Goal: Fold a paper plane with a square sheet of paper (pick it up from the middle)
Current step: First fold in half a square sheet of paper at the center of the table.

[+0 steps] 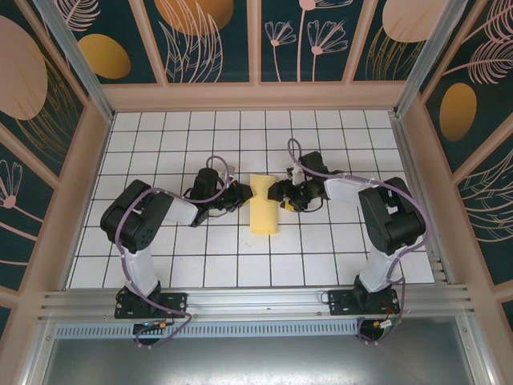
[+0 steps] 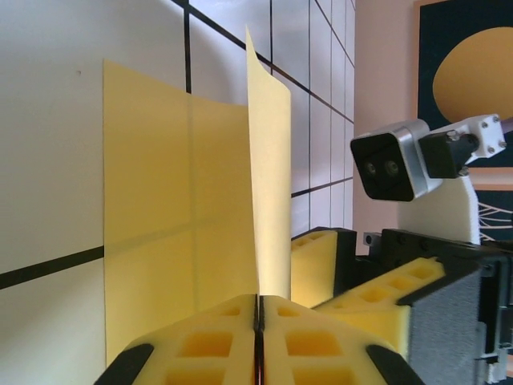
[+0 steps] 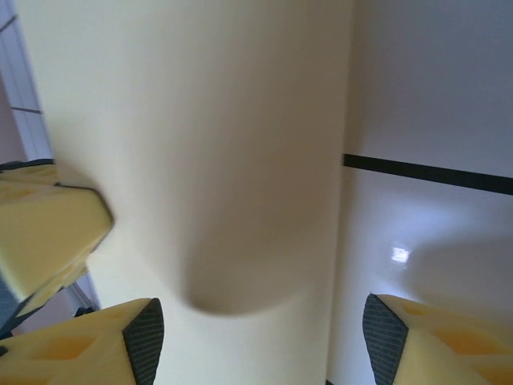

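my left gripper (image 2: 258,317): pressed together, pinched the upright flap
my right gripper (image 3: 256,345): spread, sat at the right edge
square sheet of paper (image 1: 263,210): lay mid-bench (image 1: 160,257) between both grippers, long axis near-far

No legible txt, labels or nos. anywhere.

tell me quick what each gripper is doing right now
left gripper: closed, pinching the square sheet of paper
right gripper: open, holding nothing

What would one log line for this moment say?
paper: partly folded, one flap raised | left jaws: shut on raised flap | right jaws: open, either side of paper
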You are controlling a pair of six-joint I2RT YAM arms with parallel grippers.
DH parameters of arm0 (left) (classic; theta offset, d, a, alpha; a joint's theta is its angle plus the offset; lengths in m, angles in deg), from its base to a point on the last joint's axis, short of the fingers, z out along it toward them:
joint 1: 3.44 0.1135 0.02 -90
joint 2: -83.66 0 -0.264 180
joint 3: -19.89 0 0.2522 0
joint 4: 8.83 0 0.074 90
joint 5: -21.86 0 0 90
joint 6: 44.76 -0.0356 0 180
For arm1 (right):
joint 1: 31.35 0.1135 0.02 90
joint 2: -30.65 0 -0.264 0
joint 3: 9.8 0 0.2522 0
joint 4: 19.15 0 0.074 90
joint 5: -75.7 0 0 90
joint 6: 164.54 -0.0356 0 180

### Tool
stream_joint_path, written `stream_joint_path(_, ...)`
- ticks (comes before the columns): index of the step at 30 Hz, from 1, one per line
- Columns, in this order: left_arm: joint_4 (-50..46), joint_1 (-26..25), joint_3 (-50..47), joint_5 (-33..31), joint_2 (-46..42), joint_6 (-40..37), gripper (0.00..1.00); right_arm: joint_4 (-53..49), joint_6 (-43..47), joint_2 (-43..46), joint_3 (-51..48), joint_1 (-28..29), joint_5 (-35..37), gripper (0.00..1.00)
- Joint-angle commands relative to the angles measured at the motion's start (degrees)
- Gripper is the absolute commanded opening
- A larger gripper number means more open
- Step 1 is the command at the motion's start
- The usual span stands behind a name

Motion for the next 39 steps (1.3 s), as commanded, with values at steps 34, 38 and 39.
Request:
stream_joint_path(34, -33.52, -0.43, 9.35, -24.9, -11.75, -14.16, 0.94, -14.19, 0.15, -14.58, 4.01, 1.26, 24.06, 0.48)
stream_joint_path(38, -34.49, -0.41, 9.29, -25.62, -12.79, -17.79, 0.98, -14.63, 0.56, -16.32, 3.62, 1.31, 25.01, 0.48)
stream_joint_path(39, -34.23, -0.42, 9.15, -25.01, -13.08, -18.4, 0.99, -14.65, 0.68, -16.57, 3.51, 1.33, 25.25, 0.48)
